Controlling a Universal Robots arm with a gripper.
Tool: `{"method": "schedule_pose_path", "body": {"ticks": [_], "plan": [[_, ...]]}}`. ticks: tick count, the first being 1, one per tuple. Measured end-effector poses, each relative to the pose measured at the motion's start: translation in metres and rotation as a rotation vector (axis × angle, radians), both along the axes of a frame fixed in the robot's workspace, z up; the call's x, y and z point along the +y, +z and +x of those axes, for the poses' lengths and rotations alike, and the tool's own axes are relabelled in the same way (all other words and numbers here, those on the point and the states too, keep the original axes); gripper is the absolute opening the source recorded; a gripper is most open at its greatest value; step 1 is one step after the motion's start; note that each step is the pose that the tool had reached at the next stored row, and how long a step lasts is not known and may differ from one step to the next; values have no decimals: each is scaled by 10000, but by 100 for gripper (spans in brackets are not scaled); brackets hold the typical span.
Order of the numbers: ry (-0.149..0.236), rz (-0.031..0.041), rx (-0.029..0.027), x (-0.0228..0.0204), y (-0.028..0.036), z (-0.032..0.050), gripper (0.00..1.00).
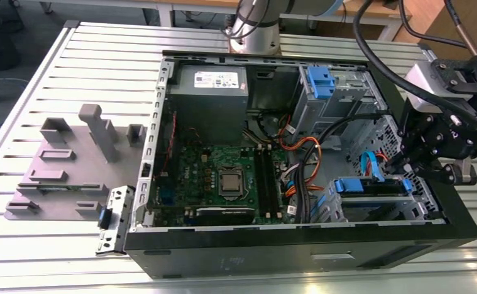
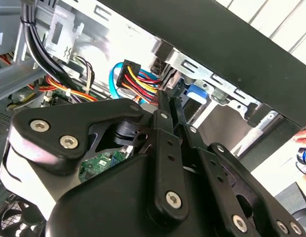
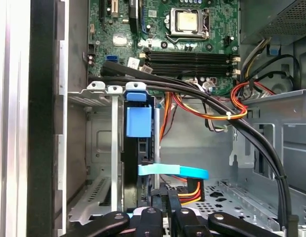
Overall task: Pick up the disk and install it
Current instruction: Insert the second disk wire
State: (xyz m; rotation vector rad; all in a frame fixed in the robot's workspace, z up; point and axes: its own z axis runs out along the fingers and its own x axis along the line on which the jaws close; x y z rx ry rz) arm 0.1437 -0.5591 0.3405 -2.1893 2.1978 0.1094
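So the gripper (image 1: 422, 160) is down inside the open black PC case (image 1: 304, 245), right at the drive bay on the exterior view's right. The disk (image 3: 138, 148) sits upright in the grey metal cage (image 3: 101, 148), blue plastic carrier handle showing, thin dark edge below it. Gripper fingers (image 3: 157, 212) look nearly closed at its rear edge; can't tell if they actually pinch it. Tight spot: black cable bundle (image 3: 217, 108) and a flat blue cable (image 3: 177, 171) crowd it

Disk (image 3: 138, 148) mostly hidden edge-on inside its drive bay (image 3: 101, 143).
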Motion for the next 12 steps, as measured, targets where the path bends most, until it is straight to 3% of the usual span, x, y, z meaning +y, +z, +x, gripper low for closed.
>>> {"method": "schedule_pose_path", "body": {"ticks": [4, 12], "plan": [[1, -48, 0, -46, 0, -2, 16], [0, -262, 0, -102, 0, -2, 16]]}}
